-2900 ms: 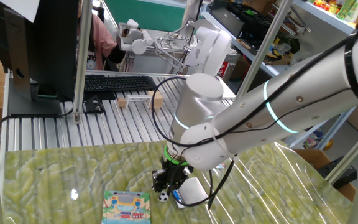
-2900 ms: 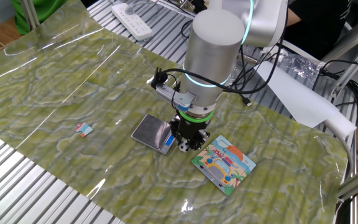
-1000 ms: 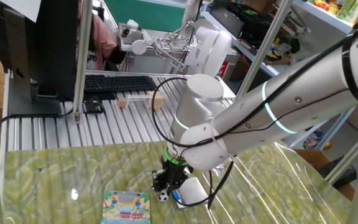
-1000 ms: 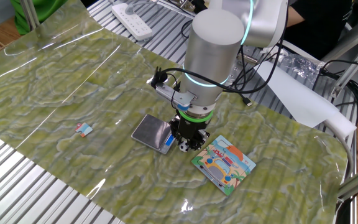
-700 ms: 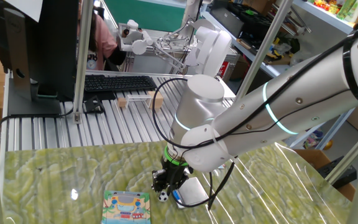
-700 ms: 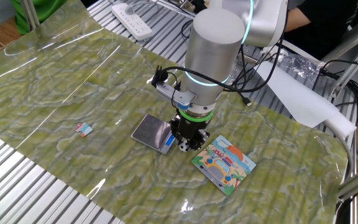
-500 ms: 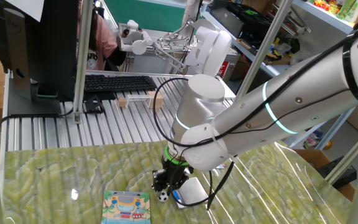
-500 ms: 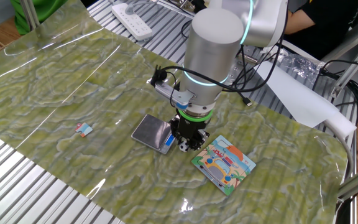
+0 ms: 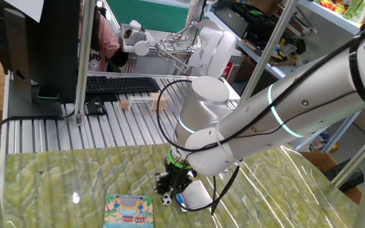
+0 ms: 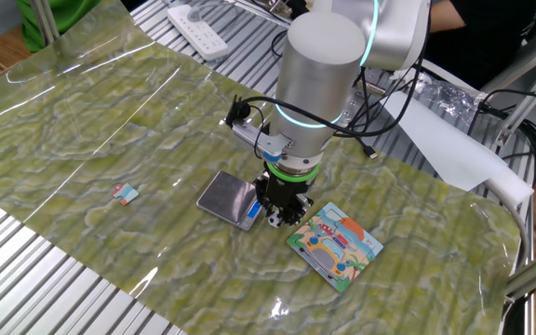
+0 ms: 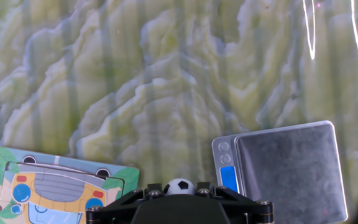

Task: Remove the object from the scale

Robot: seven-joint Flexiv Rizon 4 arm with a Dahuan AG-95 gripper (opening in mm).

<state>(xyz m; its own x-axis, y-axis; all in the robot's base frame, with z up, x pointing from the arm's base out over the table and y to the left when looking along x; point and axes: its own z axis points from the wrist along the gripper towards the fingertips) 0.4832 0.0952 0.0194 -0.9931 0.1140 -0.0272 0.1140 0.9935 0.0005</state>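
Observation:
The tiny soccer-patterned ball (image 11: 179, 186) sits between my gripper's (image 11: 179, 190) two black fingers, which are closed against its sides. It also shows in one fixed view (image 9: 166, 199) and in the other fixed view (image 10: 275, 220), low at the mat. The ball is off the scale (image 11: 288, 171), over the strip of mat between the scale and the picture card. The scale's silver platform (image 10: 227, 196) is bare, with its blue display strip on the edge nearest the gripper. In one fixed view the scale (image 9: 196, 194) lies just right of the gripper (image 9: 168, 193).
A colourful picture card (image 10: 335, 246) lies on the green mat beside the gripper (image 10: 277, 212); it also shows in the hand view (image 11: 55, 186). A small white-blue scrap (image 10: 126, 194) lies left of the scale. A keyboard (image 9: 122, 84) and a power strip (image 10: 198, 19) sit beyond the mat.

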